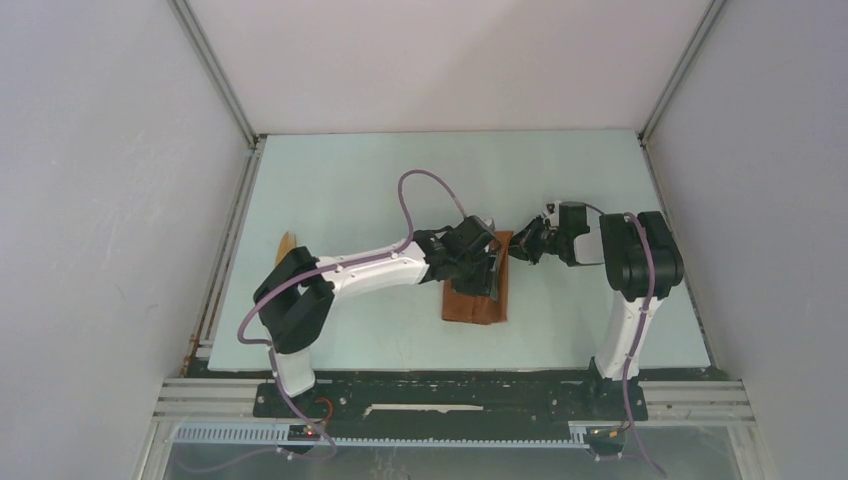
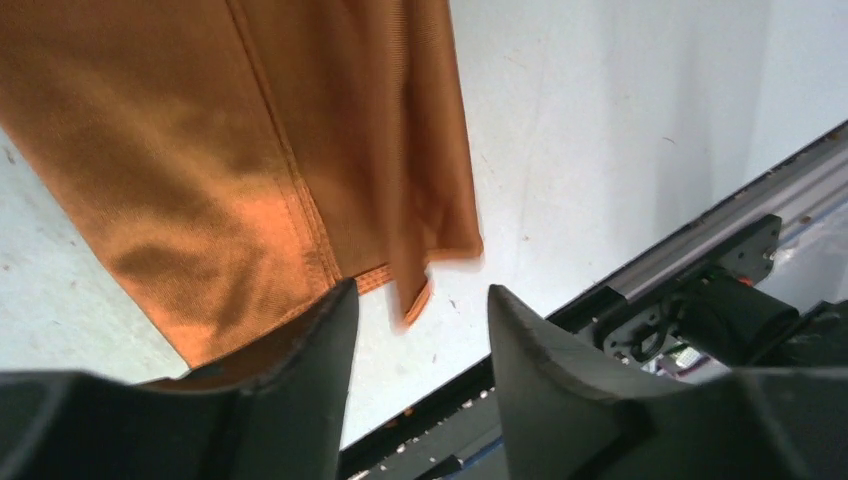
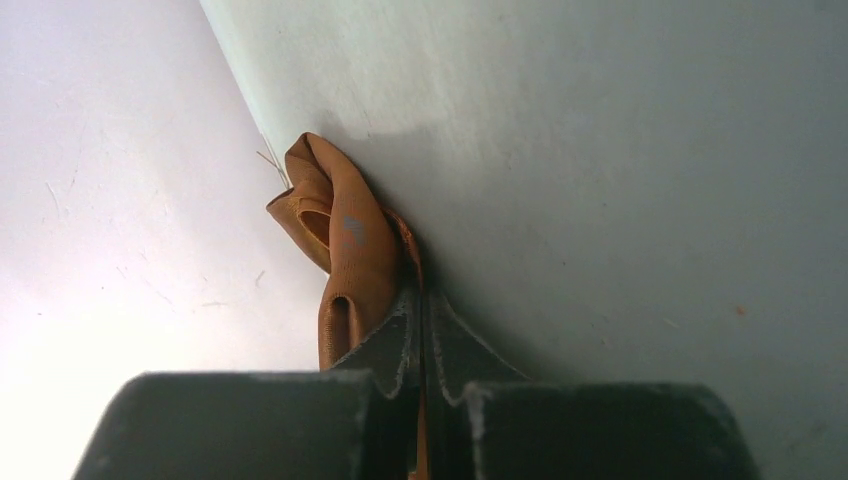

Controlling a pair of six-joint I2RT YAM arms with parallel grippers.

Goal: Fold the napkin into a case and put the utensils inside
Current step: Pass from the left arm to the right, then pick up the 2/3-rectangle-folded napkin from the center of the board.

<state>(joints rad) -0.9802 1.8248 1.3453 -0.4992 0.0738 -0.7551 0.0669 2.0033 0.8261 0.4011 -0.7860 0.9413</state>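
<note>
Corner of napkin [image 3: 345, 240] inside the closed right claw [image 3: 420, 305]

robot lab test cell: white enclosure walls [image 1: 100, 200], aluminium frame rails [image 1: 212, 70], pale tabletop [image 1: 350, 180]

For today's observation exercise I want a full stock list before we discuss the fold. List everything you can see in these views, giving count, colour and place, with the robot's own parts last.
napkin: one, rust-orange, folded narrow, mid-table between the arms.
utensils: count unclear, light-brown wood, near the table's left edge, partly hidden behind the left arm.
table: one, pale green, enclosed by white walls.
cables: purple, one running along each arm.
left arm: one, white and black, reaching over the napkin.
right arm: one, black and white, right of the napkin.
left tool: one, black, open over a napkin corner.
right tool: one, black, shut on a bunched napkin corner.
</note>
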